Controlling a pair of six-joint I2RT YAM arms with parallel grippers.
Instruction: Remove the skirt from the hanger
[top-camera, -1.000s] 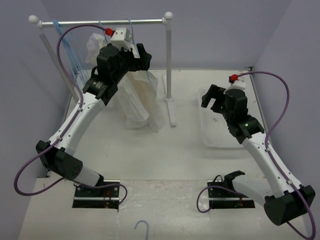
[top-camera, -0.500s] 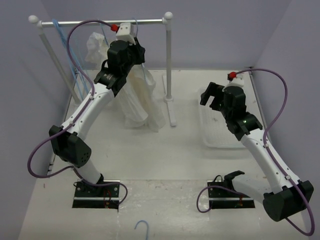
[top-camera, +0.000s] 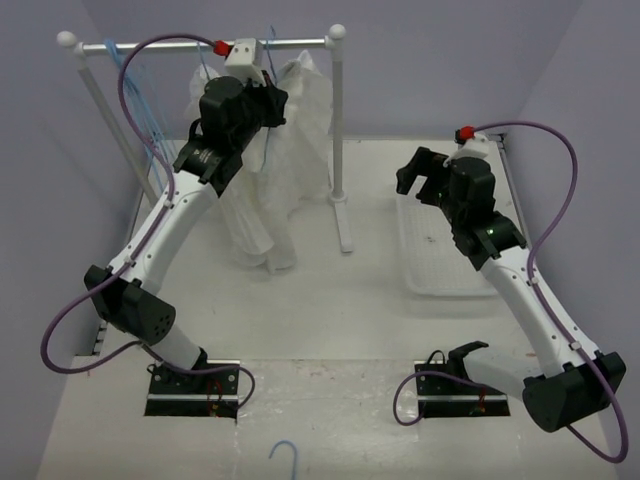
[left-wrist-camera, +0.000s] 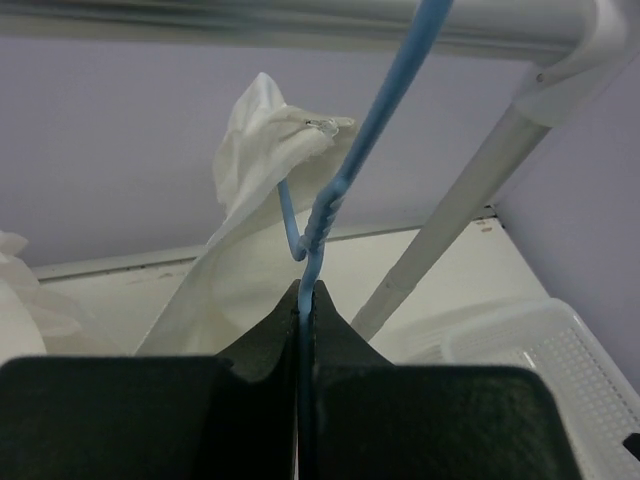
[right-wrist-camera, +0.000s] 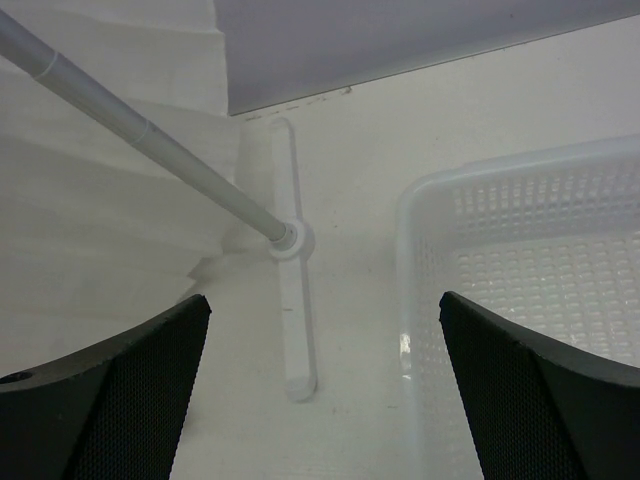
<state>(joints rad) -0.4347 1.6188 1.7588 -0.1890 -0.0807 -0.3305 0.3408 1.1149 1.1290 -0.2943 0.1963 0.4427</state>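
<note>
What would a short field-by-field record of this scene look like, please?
Left hand: shut on the thin light-blue wire hanger, just below its twisted neck
Hanger hook: runs up to the grey metal rail
Garment: large white pleated fabric skirt, hanging from the hanger
Right hand: open, holding nothing, near the white perforated plastic basket

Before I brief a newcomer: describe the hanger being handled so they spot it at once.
On the clothes rail at the back, near its right post, hangs a light-blue wire hanger carrying the white skirt. Alone among the blue hangers, its neck is pinched by the left end effector.
</note>
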